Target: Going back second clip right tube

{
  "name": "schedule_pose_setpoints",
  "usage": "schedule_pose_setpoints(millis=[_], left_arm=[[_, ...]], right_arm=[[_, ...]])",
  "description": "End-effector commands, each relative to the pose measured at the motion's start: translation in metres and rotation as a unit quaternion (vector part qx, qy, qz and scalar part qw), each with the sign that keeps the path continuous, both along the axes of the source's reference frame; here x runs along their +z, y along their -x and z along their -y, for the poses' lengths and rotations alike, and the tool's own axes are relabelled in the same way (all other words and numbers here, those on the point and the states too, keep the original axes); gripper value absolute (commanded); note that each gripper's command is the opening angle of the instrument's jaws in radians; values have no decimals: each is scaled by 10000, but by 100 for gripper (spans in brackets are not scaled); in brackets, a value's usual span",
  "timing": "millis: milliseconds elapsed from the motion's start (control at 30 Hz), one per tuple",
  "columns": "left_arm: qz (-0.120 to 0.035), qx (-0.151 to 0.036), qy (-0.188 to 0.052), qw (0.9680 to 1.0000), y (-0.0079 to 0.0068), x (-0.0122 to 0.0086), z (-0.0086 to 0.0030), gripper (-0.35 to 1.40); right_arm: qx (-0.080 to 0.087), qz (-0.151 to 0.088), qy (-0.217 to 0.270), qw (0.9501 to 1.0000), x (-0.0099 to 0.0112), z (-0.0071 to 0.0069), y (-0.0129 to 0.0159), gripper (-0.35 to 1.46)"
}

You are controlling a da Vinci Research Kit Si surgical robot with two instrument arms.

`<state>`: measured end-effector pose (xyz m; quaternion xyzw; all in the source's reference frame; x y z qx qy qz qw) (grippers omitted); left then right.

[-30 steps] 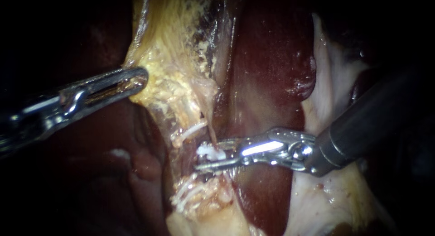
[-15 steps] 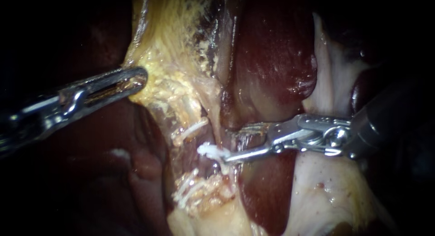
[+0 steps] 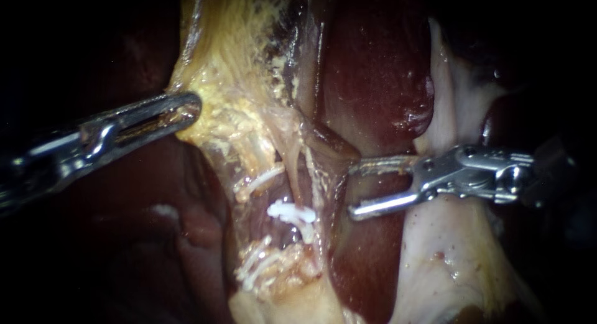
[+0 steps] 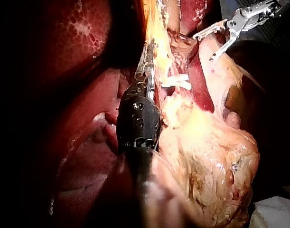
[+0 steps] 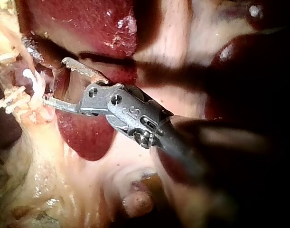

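Right slim silver instrument (image 3: 351, 190), jaws spread and empty, had backed off the white plastic clip (image 3: 289, 212) left on the thin pale tube (image 3: 293, 175); left silver instrument (image 3: 188, 109) jaws pinched yellowish fatty tissue (image 3: 230, 81)

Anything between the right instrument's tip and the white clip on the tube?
Only tissue. In the endoscope view a thin pale strand runs down between the clip and the right instrument, which is open and empty. The left instrument sits well off to the side.
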<state>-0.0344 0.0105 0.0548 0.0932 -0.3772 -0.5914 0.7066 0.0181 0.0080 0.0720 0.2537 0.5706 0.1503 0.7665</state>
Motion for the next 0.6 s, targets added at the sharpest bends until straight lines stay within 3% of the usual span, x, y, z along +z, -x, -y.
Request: schedule_pose_setpoints(millis=[33,167,367,600], left_arm=[[-1,0,-1,10000,0,1,0,-35],[-18,-14,17,10000,2,6,2,-35],[-11,75,0,10000,15,35,11,-35],[-56,284,-150,9995,46,82,20,-35]], right_arm=[[10,-29,90,10000,-5,-2,2,60],[-14,-129,333,9994,-18,-9,11,60],[-34,-164,425,9990,-18,-7,13,60],[-59,-183,475,9987,-13,0,11,60]])
